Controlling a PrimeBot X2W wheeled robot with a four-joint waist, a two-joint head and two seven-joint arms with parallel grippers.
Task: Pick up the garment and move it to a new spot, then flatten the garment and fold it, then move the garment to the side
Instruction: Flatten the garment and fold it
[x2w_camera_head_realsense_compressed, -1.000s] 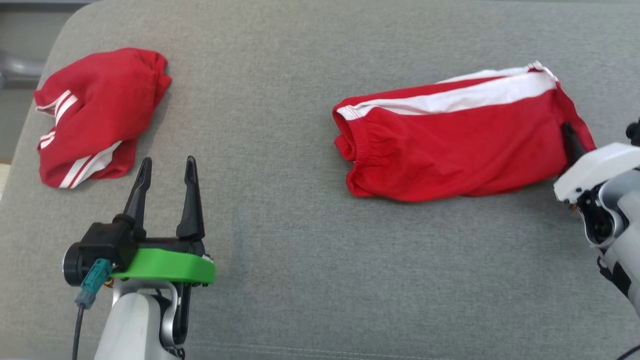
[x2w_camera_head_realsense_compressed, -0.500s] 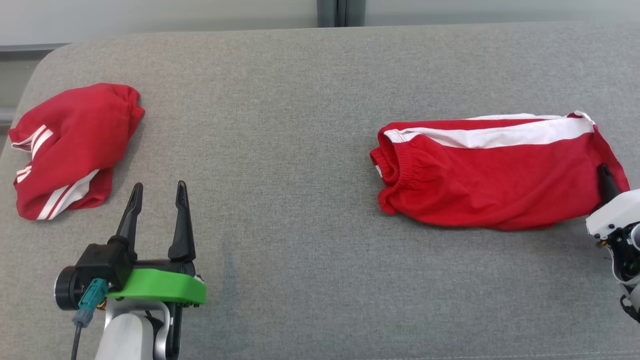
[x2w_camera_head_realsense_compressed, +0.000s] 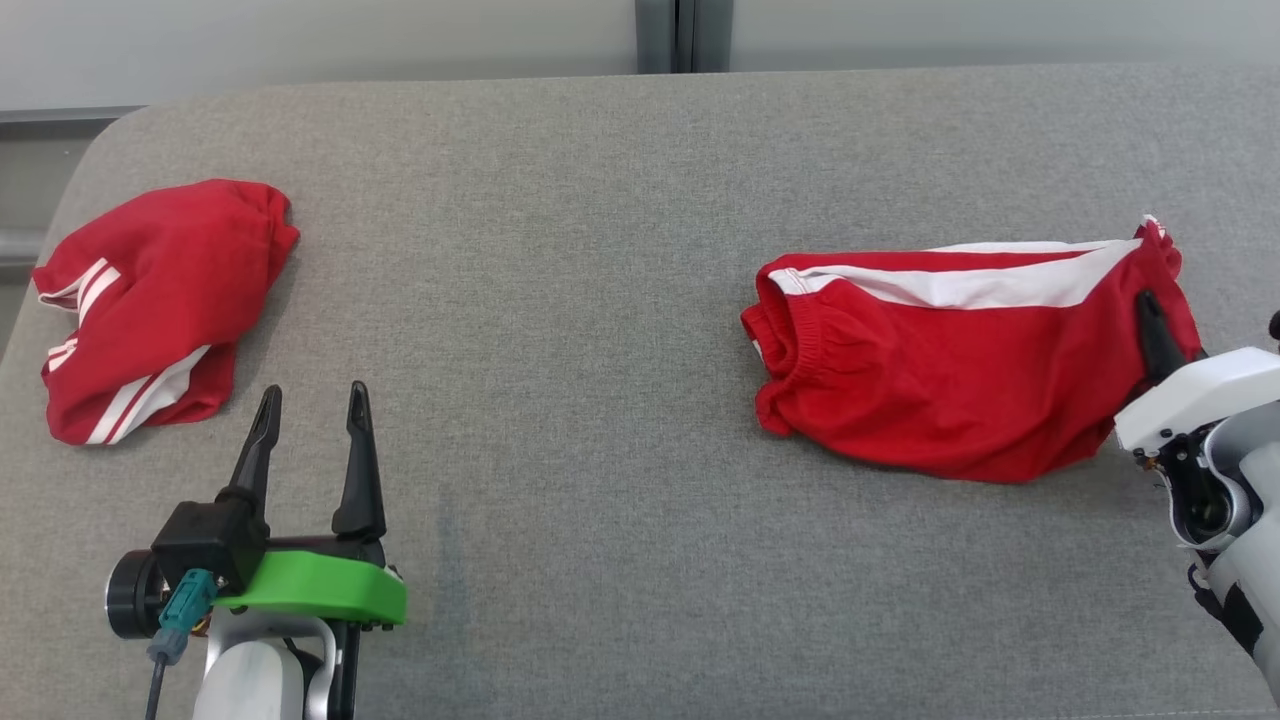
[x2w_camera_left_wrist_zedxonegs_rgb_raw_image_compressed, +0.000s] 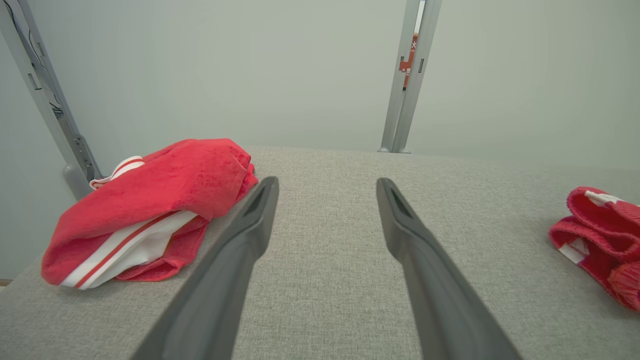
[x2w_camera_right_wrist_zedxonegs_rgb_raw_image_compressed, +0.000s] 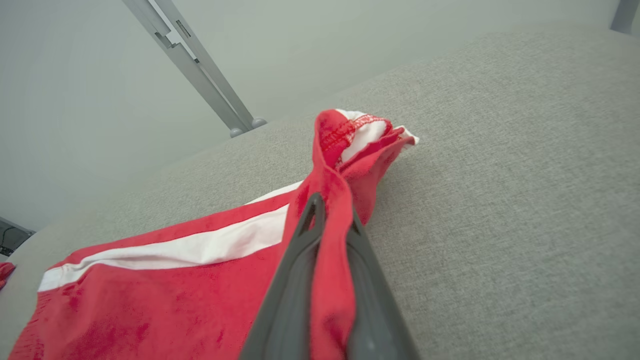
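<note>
The right claw (x2w_camera_head_realsense_compressed: 1150, 310) is pressed together on the end of the red garment (x2w_camera_head_realsense_compressed: 950, 370), pinching a fold of cloth. In the right wrist view that fold runs up between the claw's (x2w_camera_right_wrist_zedxonegs_rgb_raw_image_compressed: 332, 215) two dark fingers and bunches just past their tips into a lifted corner with a white hem. From this grip the garment (x2w_camera_right_wrist_zedxonegs_rgb_raw_image_compressed: 175, 280) stretches away to the claw's left and lies on the grey fabric-covered table (x2w_camera_head_realsense_compressed: 600, 300). Its elastic waistband is at the far end, and a white stripe runs along the edge beyond the fingertips.

The left claw (x2w_camera_head_realsense_compressed: 313, 400) is spread and empty above bare table, well apart from the garment. Ahead and to the left of its fingers lies a second red bundle (x2w_camera_head_realsense_compressed: 150, 300) with white stripes, crumpled near the table's rounded corner.
</note>
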